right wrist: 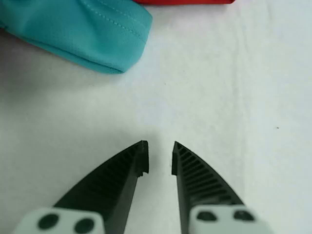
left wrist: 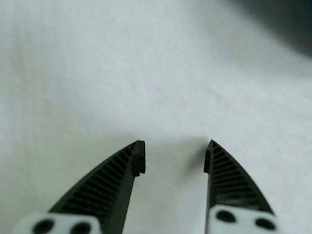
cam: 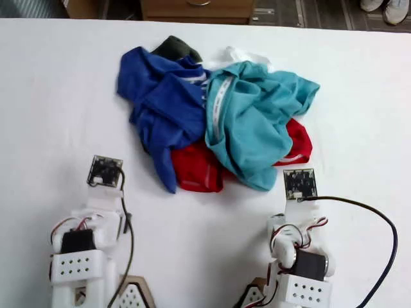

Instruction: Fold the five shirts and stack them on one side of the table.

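The five shirts lay in one messy pile on the white table (cam: 51,96), in the middle and closer to the far edge than to the near edge. None of them was folded.

The blue shirt (cam: 164,109) was on the left side of the pile. The teal shirt (cam: 250,122) was on the right side and touched the blue one. The red shirt (cam: 196,168) lay under both of them and stuck out on the side nearest the arms and past the right side of the teal one. A dark green shirt (cam: 174,48) peeked out at the far side, behind the blue one. A bit of a white shirt (cam: 247,56) showed behind the teal one.

Both arms sat at the near edge of the table. The left arm (cam: 83,237) was by the near left corner. The left gripper (left wrist: 174,156) was over bare table with its fingers partly open and nothing between them.

The right arm (cam: 298,256) was closer to the near right corner. The right gripper (right wrist: 160,157) pointed at the table just beside the teal shirt's edge. Its fingers were a little apart with a thin gap and held nothing.
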